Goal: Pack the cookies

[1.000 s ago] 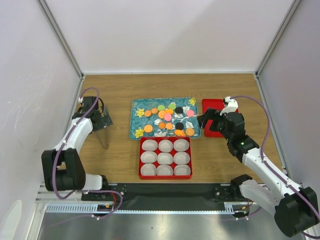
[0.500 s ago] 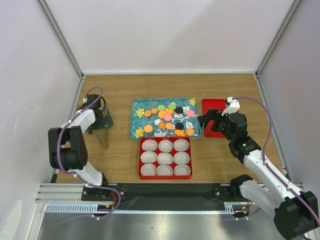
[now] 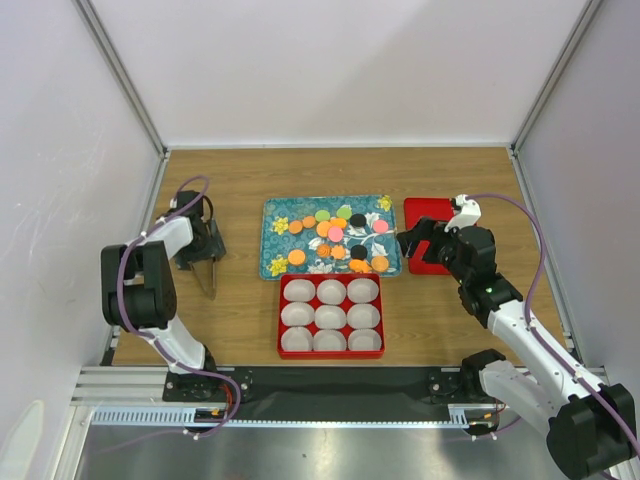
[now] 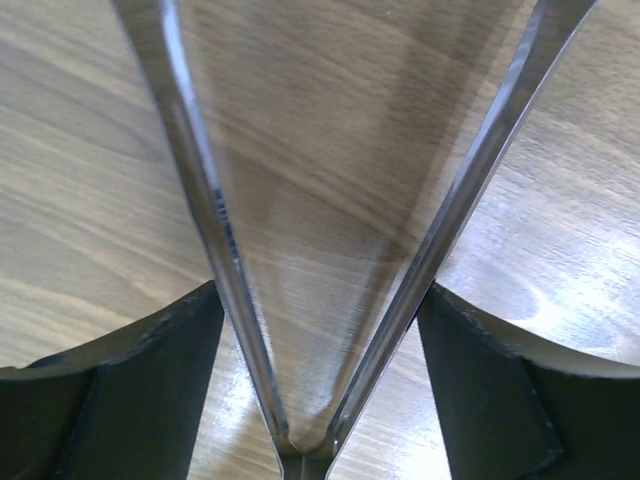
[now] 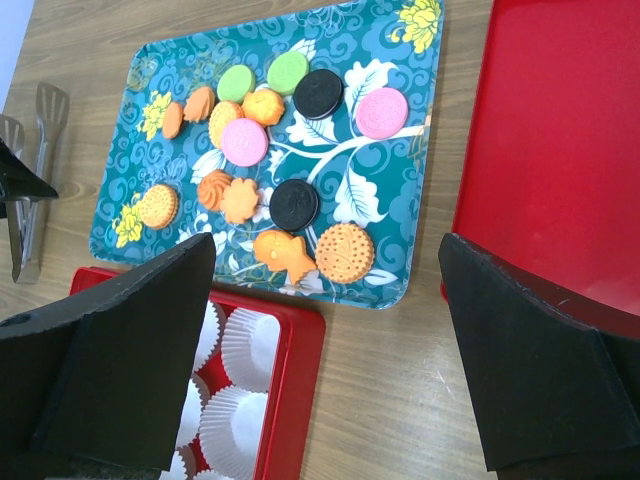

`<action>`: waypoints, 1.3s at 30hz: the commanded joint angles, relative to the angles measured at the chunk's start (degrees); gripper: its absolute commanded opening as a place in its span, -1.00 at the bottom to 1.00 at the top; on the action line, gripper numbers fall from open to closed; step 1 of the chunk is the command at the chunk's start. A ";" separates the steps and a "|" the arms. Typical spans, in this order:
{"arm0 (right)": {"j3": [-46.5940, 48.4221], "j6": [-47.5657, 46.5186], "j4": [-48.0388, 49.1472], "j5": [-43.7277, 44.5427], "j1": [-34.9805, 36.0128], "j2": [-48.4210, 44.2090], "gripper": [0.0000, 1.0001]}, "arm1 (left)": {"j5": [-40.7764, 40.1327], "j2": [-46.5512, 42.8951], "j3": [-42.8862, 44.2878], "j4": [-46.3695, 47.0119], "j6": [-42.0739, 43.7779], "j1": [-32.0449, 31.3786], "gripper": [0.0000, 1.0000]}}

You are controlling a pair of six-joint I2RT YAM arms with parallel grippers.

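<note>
**Cookies on tray, L end effector at tongs, R wide open**

Wooden desk (image 3: 240, 170) carries everything; the clock directions below are taken from the top view w/ the tray as centre.

Teal tray (image 3: 300, 205) w/ yellow flower print sits mid-desk. At its 6 o'clock, just beside it, is a red box (image 3: 281, 315) holding nine white pleated paper cups (image 3: 330, 316) in a 3x3 grid. At 3 o'clock, close to the tray edge, lies a flat red lid (image 3: 425, 212).

R end effector (image 3: 410, 240) hovers at 3 o'clock, over the gap btwn tray and lid. Its jaws are spread wide w/ nothing btwn them, and its wrist cam looks across the tray.

L end effector (image 3: 195, 243) is well apart at 9 o'clock, down over the metal tongs (image 3: 205, 275) on the desk. In the wrist cam the tong arms form a V w/ the hinge at 6 o'clock. The dark fingers (image 4: 150, 390) stand wide, one outside each arm, touching or just beside it. Can't tell if they grip.

Cookies (image 3: 336, 234) all lie on the tray, spread across its middle. Most are orange, plus two green, two pink and two black. Faces are embossed, but any lettering is too small to read.
</note>
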 commanded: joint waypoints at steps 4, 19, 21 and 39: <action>-0.35 -0.07 2.22 -0.24 -0.63 -0.89 0.99 | 1.90 1.84 1.72 1.15 -0.84 0.61 0.53; -0.44 -0.42 2.57 -0.07 -1.07 -0.80 0.99 | 4.01 4.66 6.73 1.06 -2.60 0.09 0.54; -0.52 -0.51 2.48 0.02 -1.07 -0.80 0.99 | 3.75 4.74 6.82 0.89 -2.34 0.00 0.62; -0.61 -0.42 2.57 -0.50 -1.25 -0.89 0.99 | 2.96 3.42 4.89 0.09 2.14 0.09 0.76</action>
